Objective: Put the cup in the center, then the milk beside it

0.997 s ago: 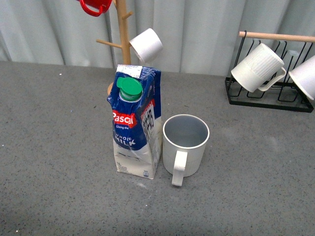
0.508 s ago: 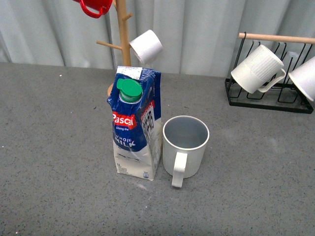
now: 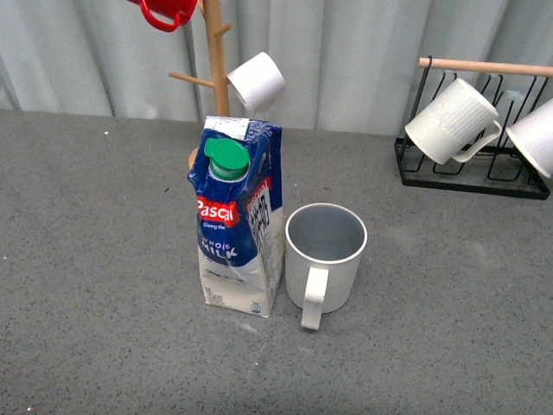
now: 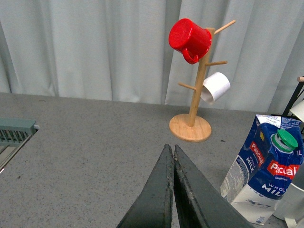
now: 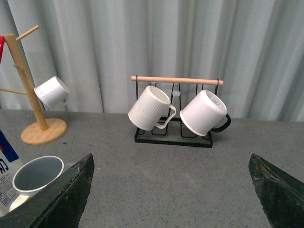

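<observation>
The cup stands upright mid-table, cream-white with a grey-blue inside, handle toward me. The milk, a blue-and-white carton with a green cap, stands upright just left of the cup, almost touching it. Neither gripper shows in the front view. In the left wrist view my left gripper is shut and empty, above bare table, with the milk off to one side. In the right wrist view my right gripper is open and empty, its fingers wide apart; the cup sits beside one finger.
A wooden mug tree stands behind the milk, holding a red mug and a small white cup. A black wire rack at the back right holds a ribbed white mug and another white mug.
</observation>
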`<state>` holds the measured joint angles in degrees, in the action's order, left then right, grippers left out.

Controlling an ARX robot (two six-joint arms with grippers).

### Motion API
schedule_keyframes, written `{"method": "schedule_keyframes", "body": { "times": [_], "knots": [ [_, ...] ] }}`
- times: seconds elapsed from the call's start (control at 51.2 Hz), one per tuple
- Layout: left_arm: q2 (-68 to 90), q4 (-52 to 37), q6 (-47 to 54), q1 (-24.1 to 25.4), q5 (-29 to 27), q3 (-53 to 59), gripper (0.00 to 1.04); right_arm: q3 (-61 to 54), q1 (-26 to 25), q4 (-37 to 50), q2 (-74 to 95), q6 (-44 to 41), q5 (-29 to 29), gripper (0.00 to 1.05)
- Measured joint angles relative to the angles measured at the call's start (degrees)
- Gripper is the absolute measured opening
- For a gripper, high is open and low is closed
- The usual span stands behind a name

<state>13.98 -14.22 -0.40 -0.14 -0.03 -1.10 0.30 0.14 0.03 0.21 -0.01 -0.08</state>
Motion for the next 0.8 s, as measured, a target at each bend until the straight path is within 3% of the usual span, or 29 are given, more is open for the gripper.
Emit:
{"method": "schedule_keyframes", "body": {
  "times": [0.313, 0.43, 0.547, 0.801],
  "knots": [
    [-3.96, 3.98, 0.00, 0.00, 0.00, 0.00, 0.04, 0.00, 0.00, 0.00, 0.00, 0.02, 0.00, 0.95],
    [-11.34, 13.16, 0.02, 0.00, 0.04, 0.00, 0.04, 0.00, 0.00, 0.00, 0.00, 0.02, 0.00, 0.95],
    [-13.64, 13.99, 0.02, 0.00, 0.04, 0.00, 0.04, 0.00, 0.00, 0.00, 0.00, 0.00, -0.02, 0.95],
    [-13.70, 14.19, 0.00, 0.00, 0.04, 0.00, 0.43, 0.00, 0.00, 0.00, 0.00, 0.02, 0.00, 0.95]
  ]
}}
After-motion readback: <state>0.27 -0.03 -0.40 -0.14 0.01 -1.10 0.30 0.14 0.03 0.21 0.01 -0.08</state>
